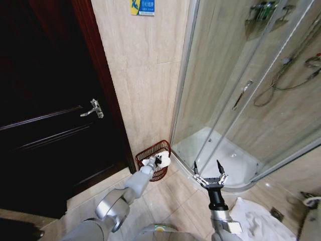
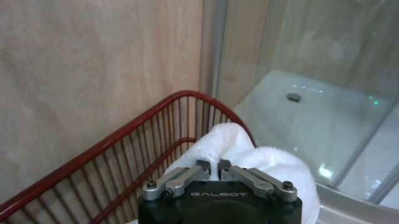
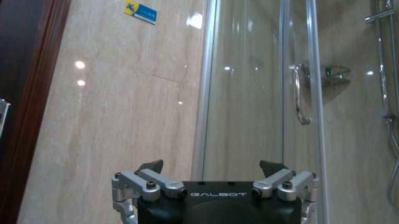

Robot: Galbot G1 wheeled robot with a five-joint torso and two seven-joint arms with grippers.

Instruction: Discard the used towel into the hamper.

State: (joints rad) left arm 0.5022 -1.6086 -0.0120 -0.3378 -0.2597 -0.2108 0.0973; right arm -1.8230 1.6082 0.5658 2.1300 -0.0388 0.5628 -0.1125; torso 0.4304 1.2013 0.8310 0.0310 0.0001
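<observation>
The hamper (image 1: 150, 150), a dark red wire basket, stands on the floor against the beige wall beside the shower. My left gripper (image 1: 159, 161) reaches over its rim, shut on the white towel (image 1: 164, 161). In the left wrist view the gripper (image 2: 217, 164) pinches a fold of the towel (image 2: 262, 161), which bulges over the hamper's rim (image 2: 187, 93). My right gripper (image 1: 210, 173) hangs open in the air in front of the shower base, holding nothing; the right wrist view shows its gripper (image 3: 212, 165) spread wide, facing the wall and glass.
A dark wooden door (image 1: 45, 115) with a metal handle (image 1: 93, 108) is on the left. The curved glass shower enclosure (image 1: 241, 95) and its white base (image 1: 220, 155) fill the right. White cloth (image 1: 261, 221) lies on the tiled floor at lower right.
</observation>
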